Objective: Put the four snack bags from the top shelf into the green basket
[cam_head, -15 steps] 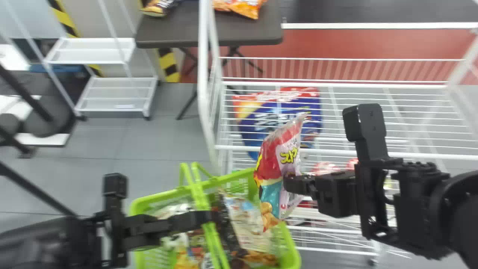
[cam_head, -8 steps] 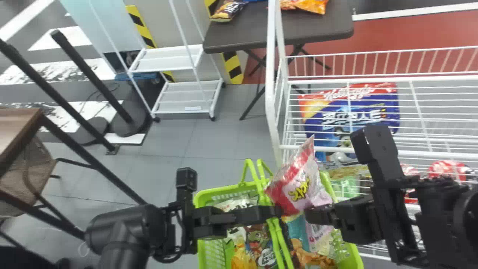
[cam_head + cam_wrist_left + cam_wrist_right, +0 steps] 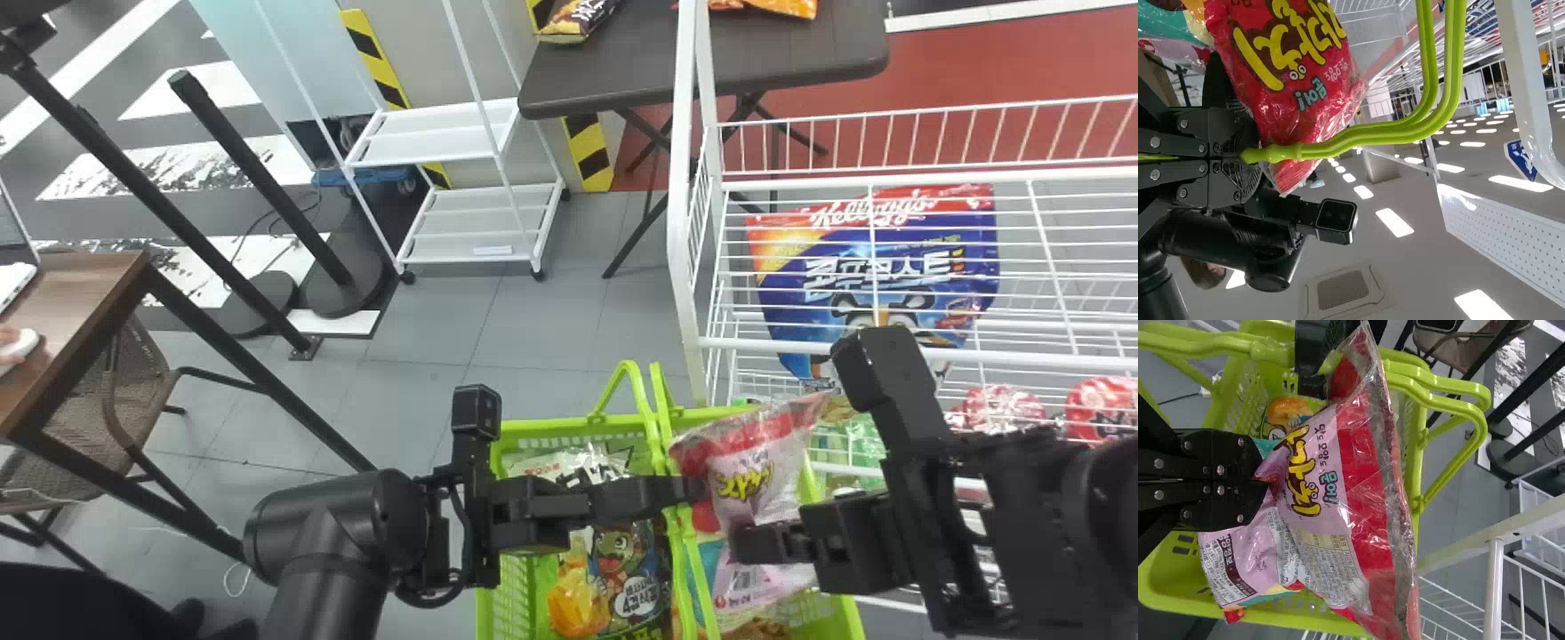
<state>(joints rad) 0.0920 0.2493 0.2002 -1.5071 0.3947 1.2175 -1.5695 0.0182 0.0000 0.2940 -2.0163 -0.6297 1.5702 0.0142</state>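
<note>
Your right fingers (image 3: pixel 769 544) pinch the snack bag (image 3: pixel 756 476) midway; in the head view, its long axis crosses them. Bag partly within the green basket (image 3: pixel 547 428), right of the handles (image 3: pixel 1281 153) your left fingers (image 3: pixel 649 498) grip. Lower, then release.

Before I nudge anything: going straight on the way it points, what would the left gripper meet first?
Beyond the basket handles it grips, the left gripper would likely meet the red-and-pink snack bag; how close is unclear.
</note>
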